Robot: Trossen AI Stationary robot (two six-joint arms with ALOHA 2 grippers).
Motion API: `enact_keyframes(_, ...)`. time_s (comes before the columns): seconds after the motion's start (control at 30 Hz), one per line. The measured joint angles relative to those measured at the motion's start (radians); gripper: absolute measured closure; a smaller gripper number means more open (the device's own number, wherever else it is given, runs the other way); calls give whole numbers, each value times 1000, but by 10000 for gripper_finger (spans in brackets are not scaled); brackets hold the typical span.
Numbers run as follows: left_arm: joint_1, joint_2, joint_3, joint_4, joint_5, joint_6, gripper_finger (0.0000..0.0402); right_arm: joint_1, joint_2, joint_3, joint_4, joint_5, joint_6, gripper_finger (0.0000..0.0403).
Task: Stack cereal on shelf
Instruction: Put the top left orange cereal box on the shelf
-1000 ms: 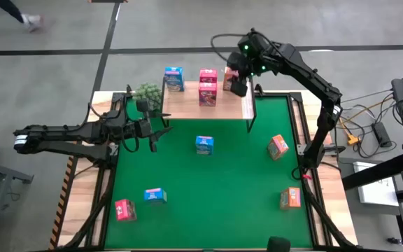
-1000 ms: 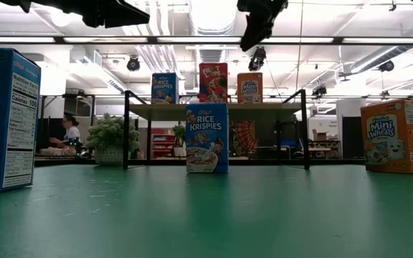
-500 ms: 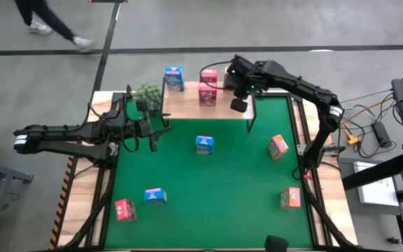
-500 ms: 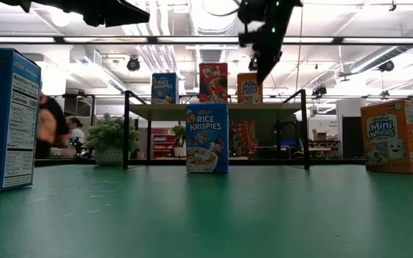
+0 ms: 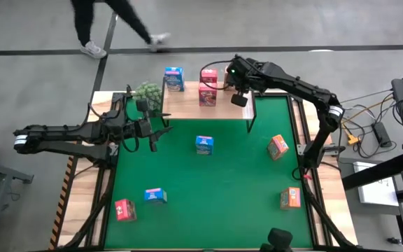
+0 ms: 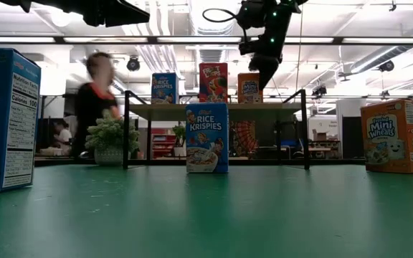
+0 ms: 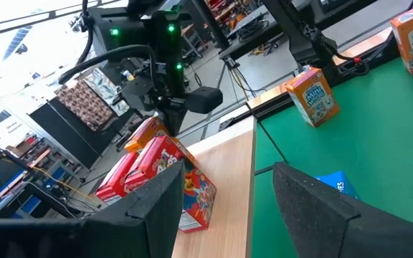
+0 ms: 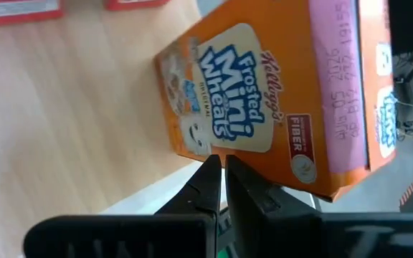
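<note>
The shelf (image 5: 187, 106) stands along the table's far edge and bears a blue cereal box (image 5: 173, 78), pink-red ones (image 5: 208, 91) and an orange one (image 6: 249, 87). My right gripper (image 8: 222, 163) is shut, and its tips stand against the orange box's printed front (image 8: 228, 107), by the shelf's right end. Several more boxes stand on the green mat, among them a blue one (image 5: 203, 144) and an orange one (image 5: 278, 146). My left gripper (image 7: 228, 208) is open and holds nothing, above the mat's far left. My right gripper's shut fingertips (image 8: 214, 168) stand at the lower edge of the orange box's printed front (image 8: 217, 147), coming from the shelf's near side. I cannot tell whether they touch it. The box stands upright on the shelf top.
A green plant (image 5: 147, 93) stands at the shelf's left end, close to my left gripper. An orange box (image 5: 290, 199), a blue one (image 5: 155, 196) and a pink-red one (image 5: 125, 209) stand near the front. A person (image 5: 110, 28) walks past beyond the far edge.
My right gripper has come down from above the shelf's right end and back toward the table's near edge, and its fingers have shut. It now stands in front of the orange box, which has stayed upright on the shelf. A person has walked across behind the table.
</note>
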State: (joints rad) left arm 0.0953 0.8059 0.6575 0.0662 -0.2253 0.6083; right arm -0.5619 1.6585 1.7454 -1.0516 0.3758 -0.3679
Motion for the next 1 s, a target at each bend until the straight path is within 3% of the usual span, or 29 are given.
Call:
enact_keyframes(0.4,0,0,0,-2,0,0,206,-21,0,0,2,-20,3,390)
enact_keyframes(0.67,0,0,0,0,0,0,206,-16,0,-11,88,-218,22,390)
enact_keyframes(1.0,0,0,0,0,0,0,206,-19,0,-62,223,-218,-17,390)
